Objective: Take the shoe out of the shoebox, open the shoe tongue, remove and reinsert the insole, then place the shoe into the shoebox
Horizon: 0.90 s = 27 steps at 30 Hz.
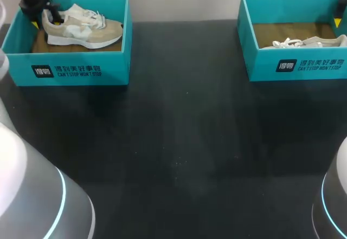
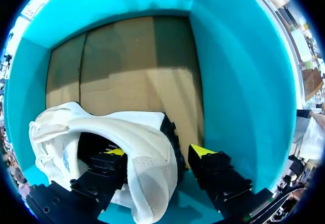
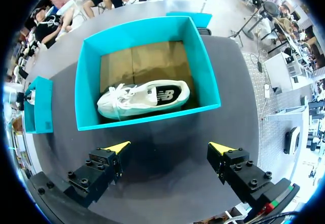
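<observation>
The beige shoe [image 1: 81, 26] is lying on its sole inside the left shoebox [image 1: 76, 71], at the far left of the desk [image 1: 179, 152], with its toe pointing right and its heel toward the box's left wall. The left claw [image 2: 160, 153] is straddling the heel collar. One finger is sitting inside the shoe's opening and the other outside the heel, between it and the teal wall. The fingers are standing apart, and the outer one appears not to be touching the heel yet.

This looks like the first step, taking the shoe out, with the grip not yet made. The next move is calling for the fingers to close on the collar, then a straight lift high enough for the sole to clear the wall.

At the far right a second shoebox [image 3: 142, 33] is holding a white shoe [image 3: 144, 99]. The right claw [image 3: 170, 148] is hanging above the desk with that box ahead of it, fingers wide apart and empty. Only the left wall, close beside the outer finger, is crowding the grasp.
</observation>
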Each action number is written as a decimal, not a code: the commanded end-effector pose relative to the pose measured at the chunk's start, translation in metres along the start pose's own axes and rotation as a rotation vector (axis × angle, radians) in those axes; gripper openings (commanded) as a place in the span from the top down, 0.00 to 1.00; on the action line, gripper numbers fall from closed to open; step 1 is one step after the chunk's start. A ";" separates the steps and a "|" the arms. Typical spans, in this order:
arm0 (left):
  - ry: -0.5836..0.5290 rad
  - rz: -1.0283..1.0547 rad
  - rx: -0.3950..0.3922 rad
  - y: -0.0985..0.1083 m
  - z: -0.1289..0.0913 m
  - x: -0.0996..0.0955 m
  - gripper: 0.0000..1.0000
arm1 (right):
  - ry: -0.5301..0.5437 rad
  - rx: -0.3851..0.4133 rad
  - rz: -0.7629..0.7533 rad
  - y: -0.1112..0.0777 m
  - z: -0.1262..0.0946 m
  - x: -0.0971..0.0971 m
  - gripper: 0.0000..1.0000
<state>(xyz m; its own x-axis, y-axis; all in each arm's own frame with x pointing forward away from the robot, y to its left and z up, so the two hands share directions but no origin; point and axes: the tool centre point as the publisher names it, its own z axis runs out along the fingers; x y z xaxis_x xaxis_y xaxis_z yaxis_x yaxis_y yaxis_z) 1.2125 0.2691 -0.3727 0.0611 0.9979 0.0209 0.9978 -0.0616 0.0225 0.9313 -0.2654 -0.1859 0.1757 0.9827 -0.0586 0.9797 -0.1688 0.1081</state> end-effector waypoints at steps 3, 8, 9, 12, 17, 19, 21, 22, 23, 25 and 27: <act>-0.002 0.000 0.049 0.010 0.007 0.004 0.53 | 0.000 0.000 0.000 0.000 0.000 0.000 0.00; 0.002 -0.002 0.055 0.010 0.008 0.004 0.66 | 0.000 0.000 0.000 0.000 0.000 0.000 0.00; 0.004 -0.001 0.054 0.009 0.008 0.005 1.00 | 0.000 0.000 0.000 0.000 0.000 0.000 0.00; 0.001 0.002 0.051 0.006 0.004 0.006 1.00 | 0.000 0.000 0.000 0.000 0.000 0.000 0.00; -0.002 -0.005 0.046 0.002 -0.002 0.008 1.00 | 0.000 0.000 0.000 0.000 0.000 0.000 0.00; -0.002 -0.011 0.038 0.000 -0.009 0.009 1.00 | 0.000 0.000 0.000 0.000 0.000 0.000 0.00; -0.001 -0.017 0.027 -0.001 -0.014 0.010 1.00 | 0.000 0.000 0.000 0.000 0.000 0.000 0.00; 0.004 -0.020 0.022 -0.001 -0.016 0.010 1.00 | 0.000 0.000 0.000 0.000 0.000 0.000 0.00; 0.009 -0.026 0.018 -0.001 -0.018 0.010 1.00 | 0.000 0.000 0.000 0.000 0.000 0.000 0.00; 0.007 -0.037 0.014 -0.002 -0.024 0.011 1.00 | 0.000 0.000 0.000 0.000 0.000 0.000 0.00; 0.013 -0.045 0.009 -0.002 -0.029 0.012 1.00 | 0.000 0.000 0.000 0.000 0.000 0.000 0.00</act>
<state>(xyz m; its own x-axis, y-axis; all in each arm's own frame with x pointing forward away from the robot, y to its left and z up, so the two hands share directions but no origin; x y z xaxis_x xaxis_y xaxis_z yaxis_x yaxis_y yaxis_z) 1.2127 0.2799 -0.3555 0.0172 0.9994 0.0290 0.9996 -0.0178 0.0199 0.9313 -0.2654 -0.1859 0.1757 0.9827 -0.0587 0.9797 -0.1687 0.1081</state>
